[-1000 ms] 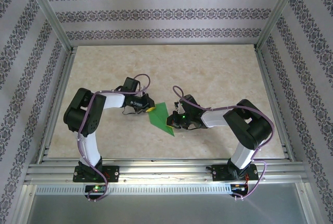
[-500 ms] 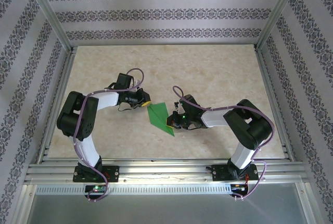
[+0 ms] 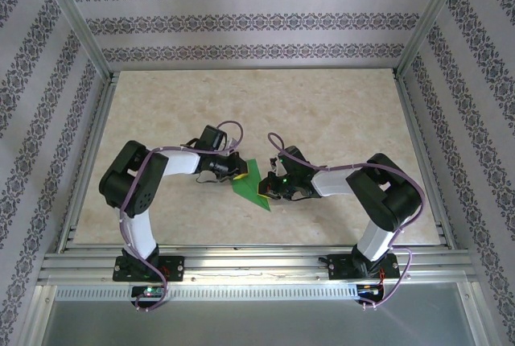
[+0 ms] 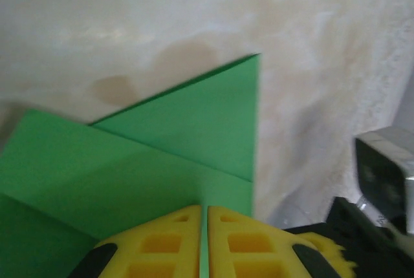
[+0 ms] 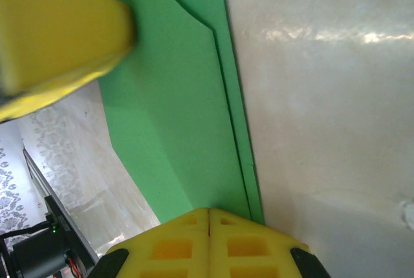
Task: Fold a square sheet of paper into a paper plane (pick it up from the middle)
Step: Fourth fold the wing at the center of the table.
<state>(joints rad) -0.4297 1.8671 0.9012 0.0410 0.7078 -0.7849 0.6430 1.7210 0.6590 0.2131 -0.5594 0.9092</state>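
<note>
The sheet of paper point(image 3: 251, 184) lies on the desk point(image 3: 338, 121) between the two arms, near the middle of the near half, and it is no longer a plain square. From above its outline is a slanted, pointed shape. The left wrist view shows one triangular flap laid over another layer with a straight crease across it, and the right wrist view shows two or three stacked edges running close together down one long side. So several folds seem to be made, but the paper is too broad and flat to count as a narrow dart with a centre crease. By my reckoning the task is around its middle: the nose folds look done, while the narrowing folds, the centre fold and the wings are left. The left pincer point(image 3: 241, 170) has its yellow fingers drawn together with only a hairline slit between them, set on the sheet's left edge. Green shows through the slit, so it looks to be pressing a layer flat rather than holding one, though I cannot tell for certain. The right pincer point(image 3: 266, 191) is fully closed at the layered edge on the opposite side. Whether it pinches that edge or only pins it to the desk I cannot tell.
</note>
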